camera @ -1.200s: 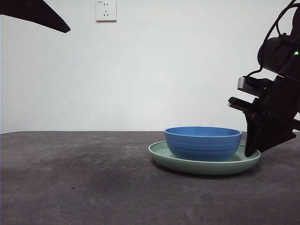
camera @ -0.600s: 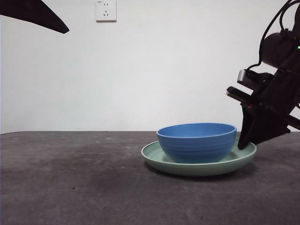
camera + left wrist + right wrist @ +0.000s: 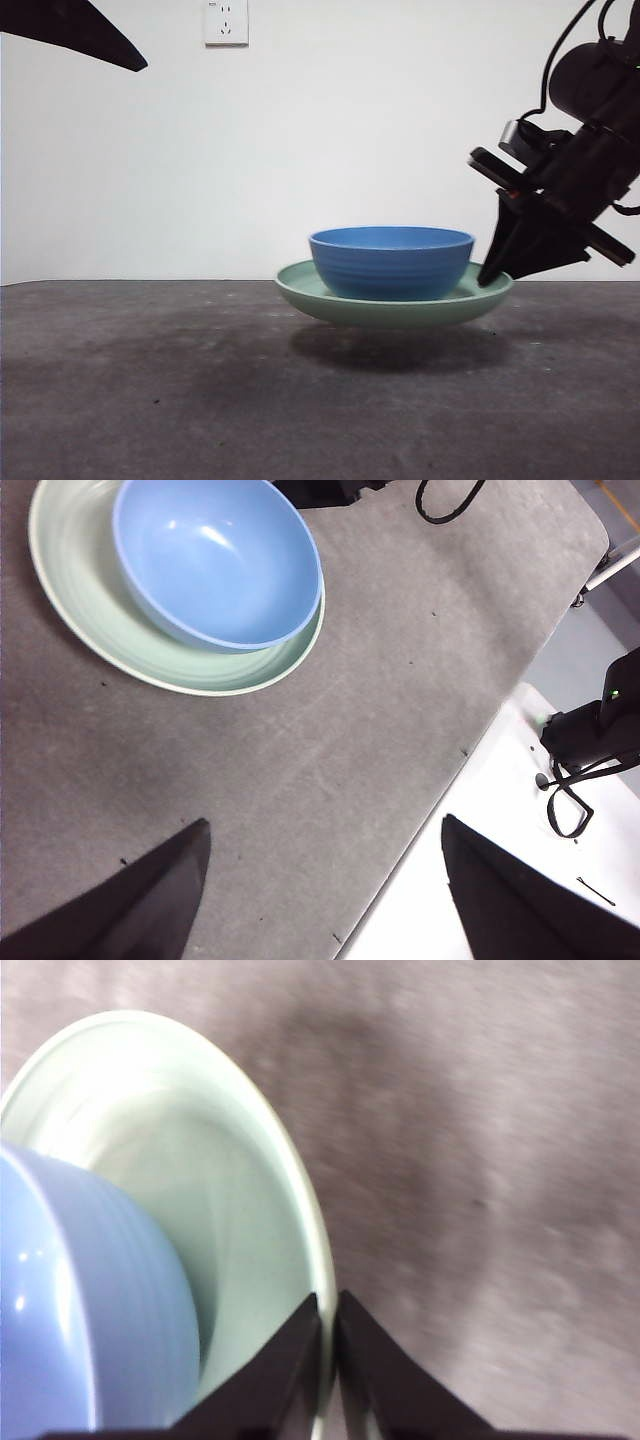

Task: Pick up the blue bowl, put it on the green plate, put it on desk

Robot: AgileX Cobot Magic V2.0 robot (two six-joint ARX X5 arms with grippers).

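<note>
Our right gripper [image 3: 492, 278] pinches the rim of the green plate [image 3: 330, 293], jaws closed tight on its edge, and holds it in the air above the desk [image 3: 150, 380], a shadow beneath it. The blue bowl [image 3: 391, 262] sits inside the plate. Our left gripper [image 3: 325, 880] hangs high and well apart, jaws spread wide and holding nothing.
</note>
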